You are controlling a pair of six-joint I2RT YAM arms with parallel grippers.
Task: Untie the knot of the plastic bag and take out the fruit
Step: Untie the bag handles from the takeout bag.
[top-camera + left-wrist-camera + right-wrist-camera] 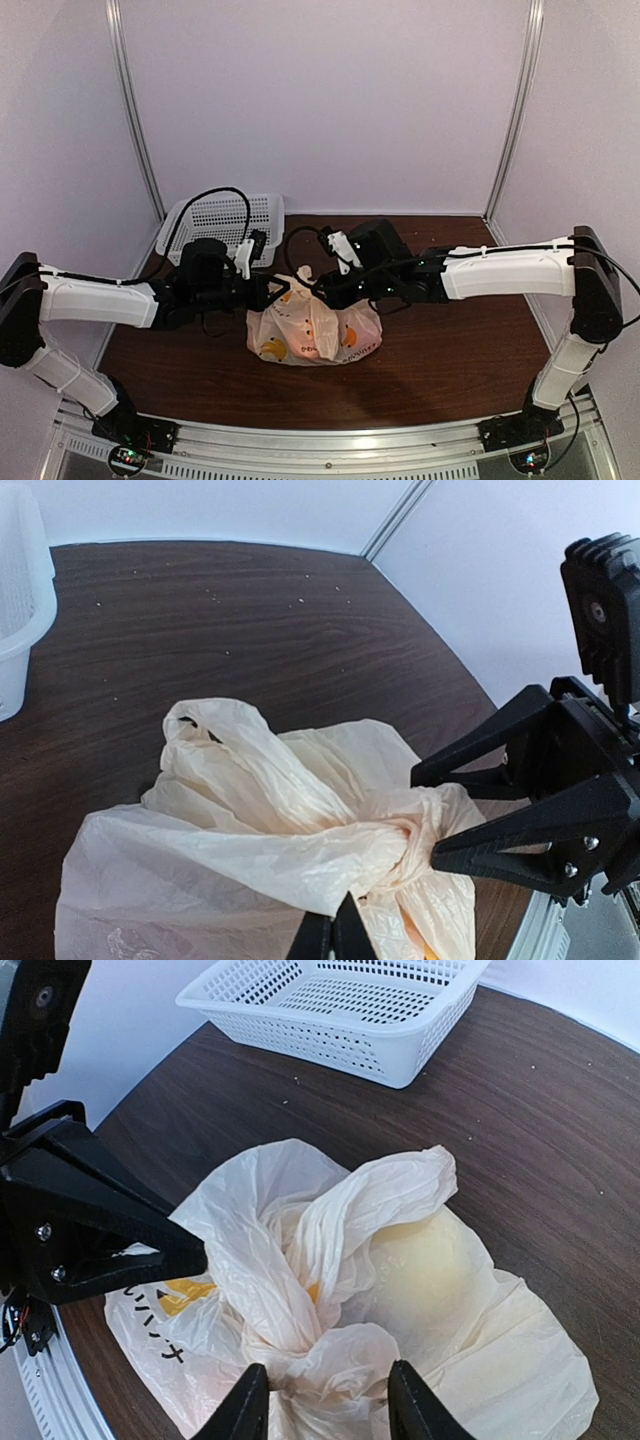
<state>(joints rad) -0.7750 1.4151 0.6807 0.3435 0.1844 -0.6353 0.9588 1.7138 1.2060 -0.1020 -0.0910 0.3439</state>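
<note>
The cream plastic bag (300, 335) (180, 870) (520, 1360) lies mid-table, tied, with banana prints on its side. Its knot (330, 1360) (415, 830) sits between the two fingers of my right gripper (328, 1405) (325, 290), which stand apart on either side of it. Above the knot rise loose ears of film (390, 1185). My left gripper (335, 930) (280, 292) is shut, its tips pinched on a fold of the bag just left of the knot. Fruit shows only through the film: a pale yellow round one (430, 1260) and an orange patch (350, 338).
A white perforated basket (225, 215) (340, 1000) (15, 600) stands at the back left, behind the left arm. Dark wooden tabletop (450, 350) lies bare around the bag. White walls close in on the back and both sides.
</note>
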